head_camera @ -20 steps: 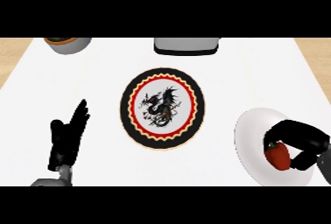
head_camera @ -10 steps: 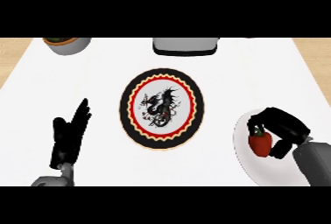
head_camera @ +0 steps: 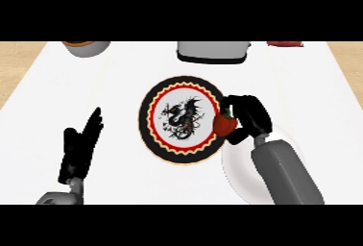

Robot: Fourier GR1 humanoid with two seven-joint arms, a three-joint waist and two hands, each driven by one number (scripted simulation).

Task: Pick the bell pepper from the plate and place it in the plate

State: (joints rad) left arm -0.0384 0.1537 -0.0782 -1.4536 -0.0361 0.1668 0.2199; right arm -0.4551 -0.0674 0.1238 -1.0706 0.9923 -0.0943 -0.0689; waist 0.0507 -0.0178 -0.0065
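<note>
Over the right rim of the dragon plate [head_camera: 157,139], my right hand [head_camera: 248,117] curls around the red bell pepper [head_camera: 224,125]; plate centre lies just left of it. White plate [head_camera: 237,173] sits front-right, nearer to me. Left hand [head_camera: 81,149] rests, fingers straight, well apart.

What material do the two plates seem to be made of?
The dragon plate looks like glazed ceramic: a flat printed dragon, with red, yellow and black rings. The white plate looks like plain smooth ceramic or plastic; its even white surface leaves this open.
</note>
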